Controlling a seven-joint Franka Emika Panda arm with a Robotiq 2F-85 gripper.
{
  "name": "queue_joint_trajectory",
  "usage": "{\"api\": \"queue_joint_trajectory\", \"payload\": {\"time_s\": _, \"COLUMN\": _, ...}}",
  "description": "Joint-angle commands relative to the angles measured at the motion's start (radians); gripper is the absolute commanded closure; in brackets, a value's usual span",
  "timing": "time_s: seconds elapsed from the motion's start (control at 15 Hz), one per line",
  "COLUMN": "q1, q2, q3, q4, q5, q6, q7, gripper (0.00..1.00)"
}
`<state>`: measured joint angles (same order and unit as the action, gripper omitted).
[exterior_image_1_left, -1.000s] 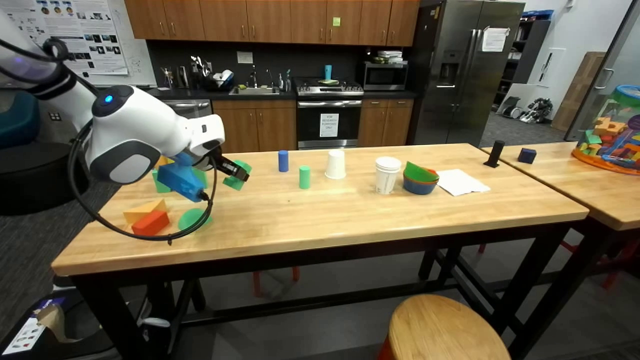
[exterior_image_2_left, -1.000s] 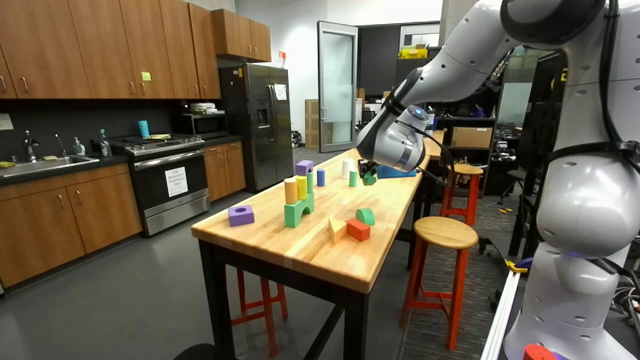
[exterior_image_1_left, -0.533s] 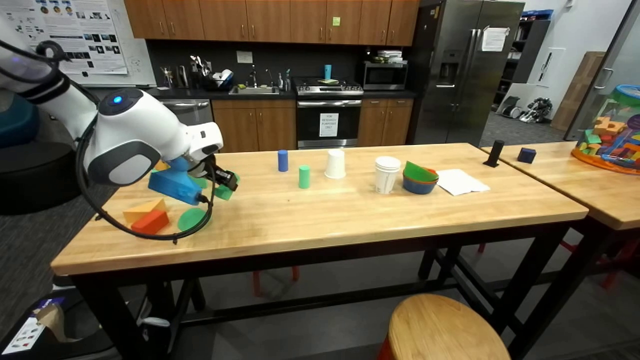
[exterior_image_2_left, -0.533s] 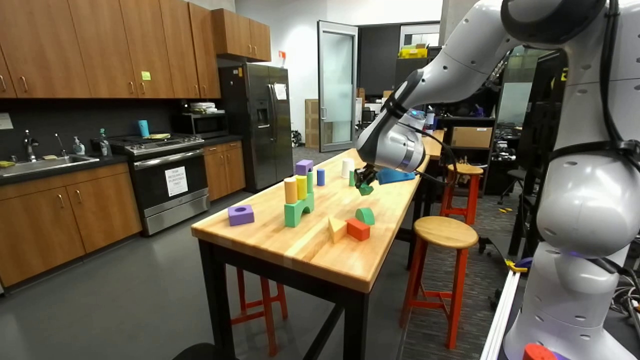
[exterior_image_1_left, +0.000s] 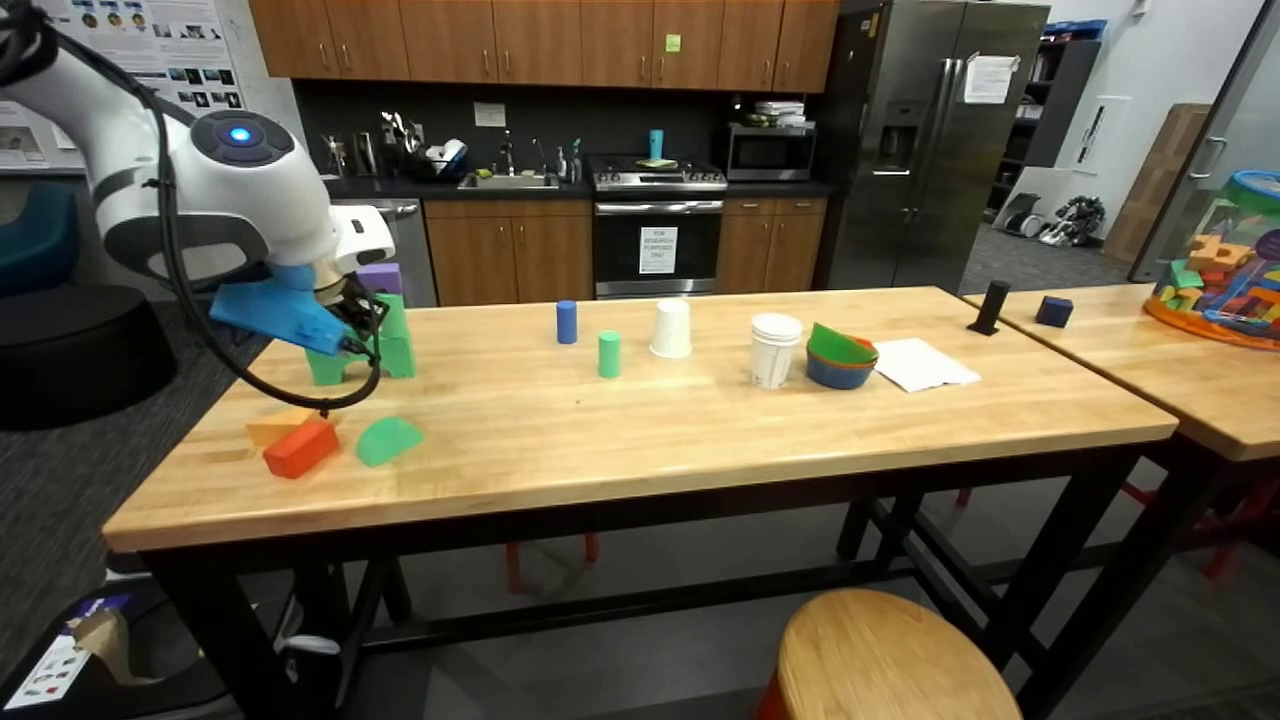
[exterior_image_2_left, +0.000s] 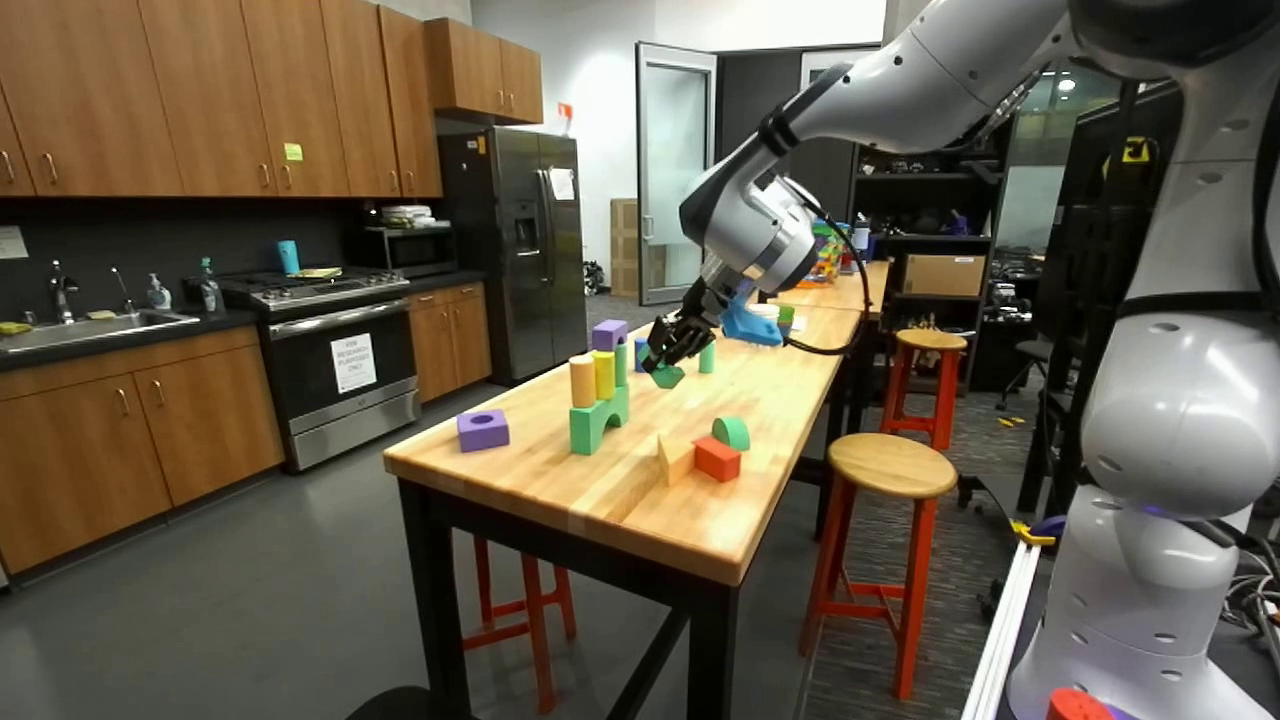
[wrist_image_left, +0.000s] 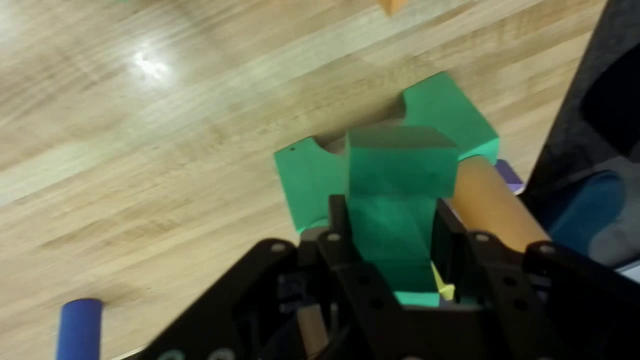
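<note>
My gripper (exterior_image_2_left: 657, 352) is shut on a green block (exterior_image_2_left: 667, 377) and holds it above the table, close beside a block tower. In the wrist view the held block (wrist_image_left: 400, 170) sits between the two fingers. The tower has a green arch (exterior_image_2_left: 597, 417) at its base. An orange cylinder (exterior_image_2_left: 582, 382), a yellow cylinder (exterior_image_2_left: 604, 376) and a green cylinder (exterior_image_2_left: 621, 364) stand on it, with a purple arch (exterior_image_2_left: 609, 334) on top. The base arch (wrist_image_left: 310, 185) and orange cylinder (wrist_image_left: 492, 205) lie behind the held block in the wrist view. In an exterior view the gripper (exterior_image_1_left: 365, 305) partly hides the tower.
On the table are a purple block with a hole (exterior_image_2_left: 482, 431), an orange triangle (exterior_image_2_left: 675, 459), a red block (exterior_image_1_left: 301, 447), a green half-round (exterior_image_1_left: 389, 441), a blue cylinder (exterior_image_1_left: 566, 322), a green cylinder (exterior_image_1_left: 609, 354), white cups (exterior_image_1_left: 773, 350), bowls (exterior_image_1_left: 840, 370) and white paper (exterior_image_1_left: 922, 364).
My gripper has moved with the green block toward the tower, leftward in both exterior views. The wrist has tilted. The blocks on the table have not moved.
</note>
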<state>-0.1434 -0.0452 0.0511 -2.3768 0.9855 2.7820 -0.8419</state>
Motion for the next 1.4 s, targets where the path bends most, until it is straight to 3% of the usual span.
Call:
{"api": "queue_joint_trajectory", "payload": {"time_s": 0.0, "q1": -0.028, "q2": -0.001, "q3": -0.048, "q4": 0.013, "q5": 0.093, "q6": -0.206, "q7": -0.175, "gripper": 0.85}}
{"api": "queue_joint_trajectory", "payload": {"time_s": 0.13, "q1": -0.046, "q2": 0.006, "q3": -0.072, "q4": 0.01, "q5": 0.081, "q6": -0.284, "q7": -0.21, "gripper": 0.85}}
{"api": "queue_joint_trajectory", "payload": {"time_s": 0.2, "q1": -0.017, "q2": 0.01, "q3": -0.117, "q4": 0.012, "q5": 0.064, "q6": -0.31, "q7": -0.212, "gripper": 0.85}}
{"api": "queue_joint_trajectory", "payload": {"time_s": 0.33, "q1": -0.019, "q2": 0.019, "q3": -0.14, "q4": 0.013, "q5": 0.046, "q6": -0.342, "q7": -0.224, "gripper": 0.85}}
{"api": "queue_joint_trajectory", "payload": {"time_s": 0.93, "q1": -0.012, "q2": 0.058, "q3": -0.161, "q4": 0.016, "q5": -0.013, "q6": -0.385, "q7": -0.207, "gripper": 0.85}}
{"api": "queue_joint_trajectory", "payload": {"time_s": 1.0, "q1": -0.011, "q2": 0.048, "q3": -0.159, "q4": 0.007, "q5": 0.012, "q6": -0.366, "q7": -0.223, "gripper": 0.6}}
{"api": "queue_joint_trajectory", "payload": {"time_s": 1.33, "q1": -0.012, "q2": 0.058, "q3": -0.159, "q4": 0.007, "q5": 0.001, "q6": -0.371, "q7": -0.222, "gripper": 0.6}}
